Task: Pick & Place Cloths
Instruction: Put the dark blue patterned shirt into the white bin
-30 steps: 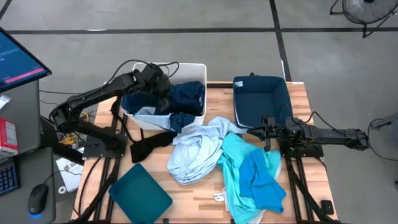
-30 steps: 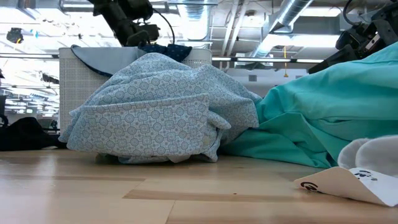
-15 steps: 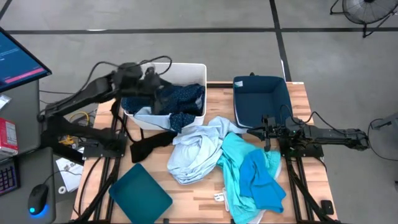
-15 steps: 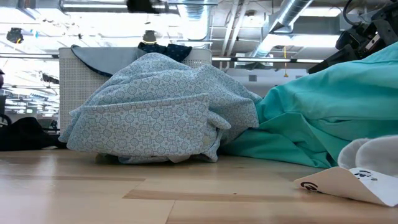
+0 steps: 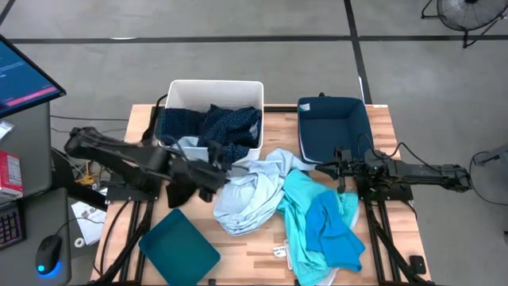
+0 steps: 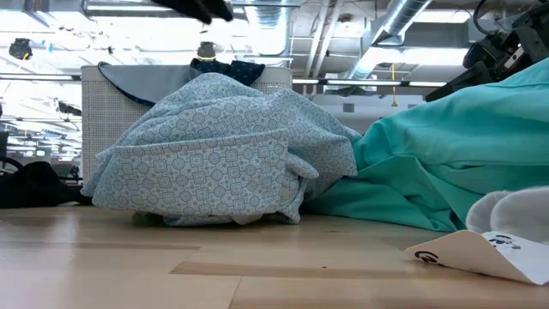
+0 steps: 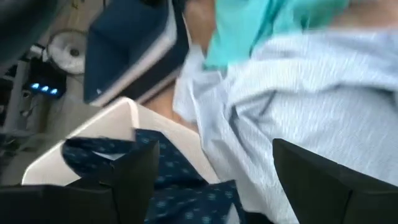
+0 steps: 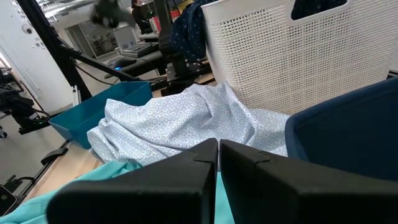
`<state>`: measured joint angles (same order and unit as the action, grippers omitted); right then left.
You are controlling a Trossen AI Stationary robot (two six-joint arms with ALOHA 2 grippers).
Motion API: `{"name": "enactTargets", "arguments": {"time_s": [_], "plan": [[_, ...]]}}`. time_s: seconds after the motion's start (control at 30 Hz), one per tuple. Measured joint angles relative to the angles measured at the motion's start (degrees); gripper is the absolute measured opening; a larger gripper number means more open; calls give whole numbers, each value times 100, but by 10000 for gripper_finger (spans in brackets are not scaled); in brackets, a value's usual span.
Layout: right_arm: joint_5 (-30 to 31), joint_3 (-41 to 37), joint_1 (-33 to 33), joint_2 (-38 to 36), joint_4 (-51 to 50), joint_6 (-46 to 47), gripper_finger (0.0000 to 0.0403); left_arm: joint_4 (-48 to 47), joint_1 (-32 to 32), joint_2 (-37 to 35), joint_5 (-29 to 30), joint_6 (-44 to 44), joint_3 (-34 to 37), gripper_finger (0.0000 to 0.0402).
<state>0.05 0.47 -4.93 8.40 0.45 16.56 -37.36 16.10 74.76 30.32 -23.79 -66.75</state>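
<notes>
A navy dotted cloth fills the white bin, and a pale edge drapes over the bin's near wall. A pale blue patterned cloth lies heaped mid-table, touching the turquoise and aqua cloths to its right. A black cloth lies at the bin's near left corner. My left gripper hovers open over the pale blue cloth's left edge, touching nothing. My right gripper rests shut near the table's right side, just beyond the turquoise cloth.
A navy square tub stands at the far right of the table. A dark teal tub sits at the near left corner. A white tag lies near the front edge. Bare wood shows along the near edge.
My left arm has swung out of the white bin, up and then toward the near edge, and now hangs over the pale blue cloth's left edge. The navy dotted cloth stays in the bin. The right arm has kept still.
</notes>
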Motion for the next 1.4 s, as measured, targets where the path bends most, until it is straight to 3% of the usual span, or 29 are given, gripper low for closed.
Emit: {"name": "enactTargets", "arguments": {"time_s": [0.27, 0.47, 0.67, 0.87, 1.0, 1.13, 1.27, 1.4], "plan": [[0, 0, 2, 0, 0, 1, 16, -15, 58, 552, 1464, 1, 465, 296], [0, 0, 0, 0, 6, 116, 16, -30, -74, 601, 1603, 0, 659, 274], [0, 0, 2, 0, 4, 199, 16, -19, -202, 601, 2316, 1, 661, 155], [-1, 0, 1, 0, 4, 214, 16, 14, -256, 595, 2369, 2, 533, 14], [-1, 0, 0, 0, 2, 212, 16, 218, -256, 331, 2456, -41, 45, 4], [0, 0, 0, 0, 4, 195, 16, 1052, -401, -138, 2833, -1116, -421, 1], [0, 0, -2, 0, 2, 195, 16, 2700, -1022, -778, 2925, -2318, -583, 1], [0, 0, -2, 0, 7, 195, 16, 3354, -2026, -1236, 2718, -2506, -581, 1]]}}
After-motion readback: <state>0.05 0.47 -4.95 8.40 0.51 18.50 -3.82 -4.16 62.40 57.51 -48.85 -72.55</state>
